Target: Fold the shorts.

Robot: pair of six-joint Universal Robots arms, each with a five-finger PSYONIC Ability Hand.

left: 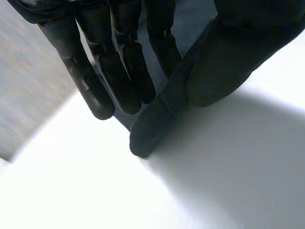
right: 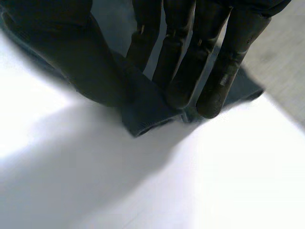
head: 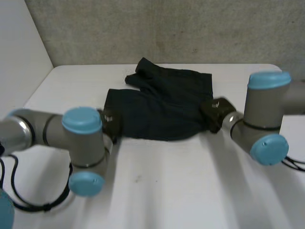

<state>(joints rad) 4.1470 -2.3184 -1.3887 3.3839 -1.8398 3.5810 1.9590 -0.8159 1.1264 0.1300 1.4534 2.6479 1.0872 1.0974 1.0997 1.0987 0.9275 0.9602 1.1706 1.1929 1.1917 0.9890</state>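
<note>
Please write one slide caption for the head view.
The left hand and right hand grip opposite sides of the shorts on the table.

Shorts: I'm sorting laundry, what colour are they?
The shorts are plain black, perhaps very dark navy; head view shows it best.

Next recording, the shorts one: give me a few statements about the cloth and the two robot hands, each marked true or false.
1. The shorts lie on the white table. True.
2. The shorts are bright red. False: they are dark, almost black.
3. The left robot hand has a corner of the shorts between its thumb and its straight fingers. True.
4. The right robot hand hangs over bare table, well away from the cloth. False: it is on the shorts at the opposite side from the left robot hand, with a hemmed corner pinched between thumb and fingers.
</note>
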